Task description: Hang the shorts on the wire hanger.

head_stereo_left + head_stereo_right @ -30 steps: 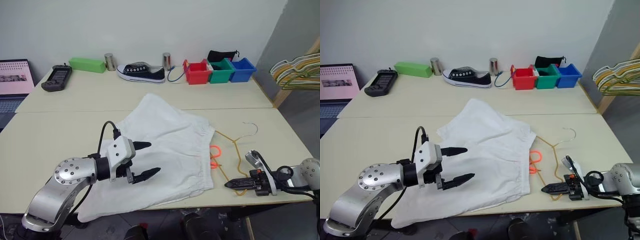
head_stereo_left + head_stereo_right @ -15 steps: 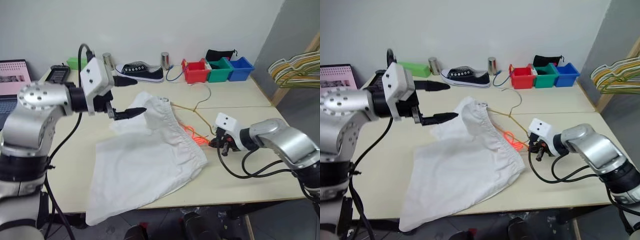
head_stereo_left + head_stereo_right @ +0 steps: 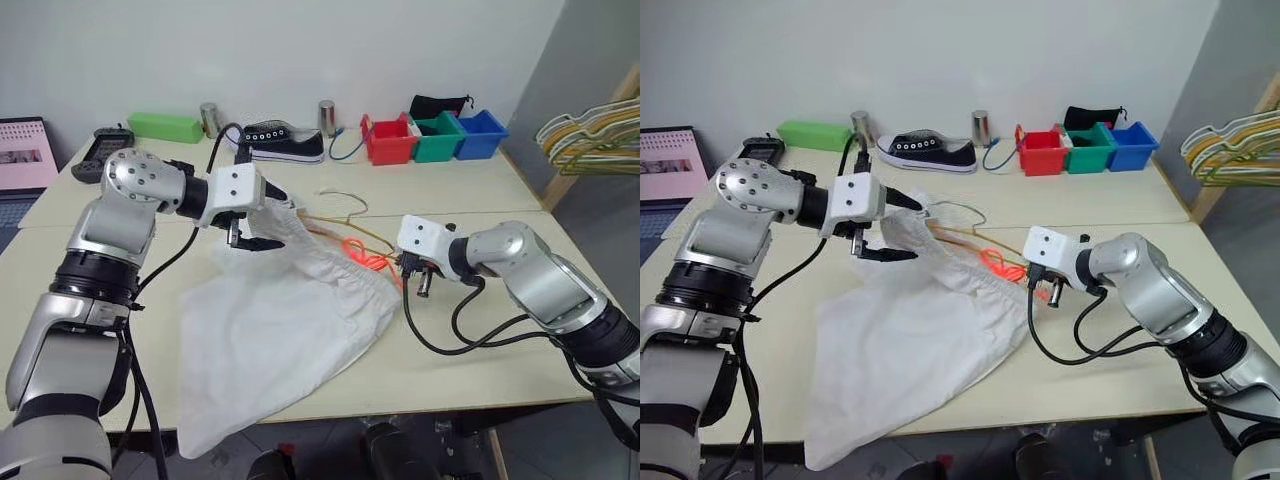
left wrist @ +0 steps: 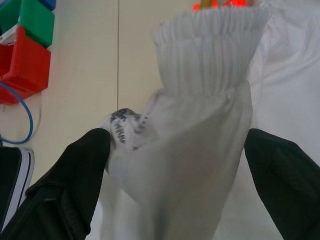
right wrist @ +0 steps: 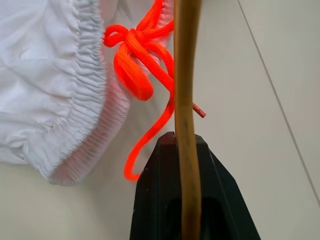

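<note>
Two grippers are busy. Your right gripper [image 5: 182, 150] pinches the wire hanger [image 5: 186, 75] tight, just beside the orange drawstring [image 5: 137, 55]. Your left gripper [image 3: 262, 215] stands wide around the waistband of the shorts [image 3: 290, 320], lifted off the table [image 3: 480, 350]. Nothing hangs yet.

Light: bright, even, diffuse.
Shadows: soft, faint under the shorts [image 3: 290, 320].
Glare: none.
Blur: left wrist view soft up close; black fingers [image 4: 75, 180] unfocused.

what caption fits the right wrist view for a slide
Right gripper shut on the wire hanger, beside the shorts and orange drawstring.
</note>
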`<act>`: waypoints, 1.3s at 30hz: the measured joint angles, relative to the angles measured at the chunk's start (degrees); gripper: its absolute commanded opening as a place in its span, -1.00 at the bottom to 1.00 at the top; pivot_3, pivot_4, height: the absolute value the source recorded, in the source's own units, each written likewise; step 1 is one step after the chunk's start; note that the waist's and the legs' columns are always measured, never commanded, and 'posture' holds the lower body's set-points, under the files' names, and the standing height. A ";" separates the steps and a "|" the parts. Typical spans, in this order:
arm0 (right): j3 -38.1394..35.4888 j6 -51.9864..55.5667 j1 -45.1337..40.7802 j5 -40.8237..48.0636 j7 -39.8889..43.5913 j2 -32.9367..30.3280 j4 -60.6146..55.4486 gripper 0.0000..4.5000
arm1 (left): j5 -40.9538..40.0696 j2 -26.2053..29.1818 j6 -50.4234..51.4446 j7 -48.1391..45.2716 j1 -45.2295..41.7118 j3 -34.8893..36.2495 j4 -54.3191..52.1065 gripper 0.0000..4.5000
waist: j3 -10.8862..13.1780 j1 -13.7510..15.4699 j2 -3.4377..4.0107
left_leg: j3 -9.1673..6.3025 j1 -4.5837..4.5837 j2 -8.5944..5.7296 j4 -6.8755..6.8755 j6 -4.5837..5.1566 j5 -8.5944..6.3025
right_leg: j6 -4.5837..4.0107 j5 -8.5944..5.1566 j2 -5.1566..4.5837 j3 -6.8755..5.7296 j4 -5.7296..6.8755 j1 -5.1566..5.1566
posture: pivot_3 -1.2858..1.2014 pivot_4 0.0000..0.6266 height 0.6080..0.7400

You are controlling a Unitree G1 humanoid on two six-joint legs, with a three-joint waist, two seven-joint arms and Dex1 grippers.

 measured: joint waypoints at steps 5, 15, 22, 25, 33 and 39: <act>0.03 0.25 -0.02 -2.31 0.00 1.31 -1.43 -1.00 | 3.50 -1.41 -3.74 0.11 -0.10 -0.71 2.14 0.68 | 0.00 -1.43 0.00 | -0.11 0.01 0.02 0.44 0.01 0.00 | 0.14 -0.08 0.05 -0.03 0.37 0.02 | -0.18 -0.94 1.00; 0.03 3.06 -0.08 -4.11 0.32 2.97 -3.07 -1.00 | 7.64 -2.29 -8.20 1.13 -0.52 -0.84 5.15 -0.32 | -0.12 -3.32 0.01 | -0.13 0.01 -0.01 0.80 0.05 0.03 | 0.24 -0.02 0.03 0.00 0.54 0.14 | -0.18 -0.98 1.00; 0.00 3.70 -0.08 -4.65 0.52 3.09 -3.20 -1.00 | 8.55 -3.15 -9.61 1.28 -1.30 -0.84 6.04 -0.98 | -0.20 -4.06 0.00 | -0.16 0.04 -0.04 0.84 0.06 0.05 | 0.23 -0.02 0.03 -0.01 0.84 0.08 | -0.19 -0.98 1.00; -0.07 4.16 -0.08 -4.66 0.60 3.28 -3.20 -1.00 | 8.83 -3.34 -9.80 1.28 -1.31 -0.84 6.39 -0.99 | -0.21 -4.50 -0.01 | -0.17 0.04 -0.05 0.86 0.09 0.07 | 0.23 -0.02 0.02 -0.01 0.96 0.05 | -0.20 -0.98 1.00; -0.87 5.31 -0.07 -4.52 1.19 3.87 -3.21 -0.79 | 9.30 -3.68 -10.45 1.91 -1.53 -0.84 7.12 -1.00 | -0.24 -5.11 0.00 | -0.16 0.11 -0.06 0.87 0.21 0.18 | 0.33 -0.08 0.03 0.00 1.17 0.00 | -0.20 -0.96 1.00; -4.44 7.62 -0.06 -1.17 2.99 3.44 -6.15 -0.18 | 9.54 -4.06 -9.61 2.80 -1.19 -0.83 7.07 -1.00 | -0.28 -5.39 0.03 | -0.16 0.10 -0.06 0.86 0.23 0.24 | 0.34 -0.08 0.02 0.00 1.19 0.01 | -0.20 -0.92 1.00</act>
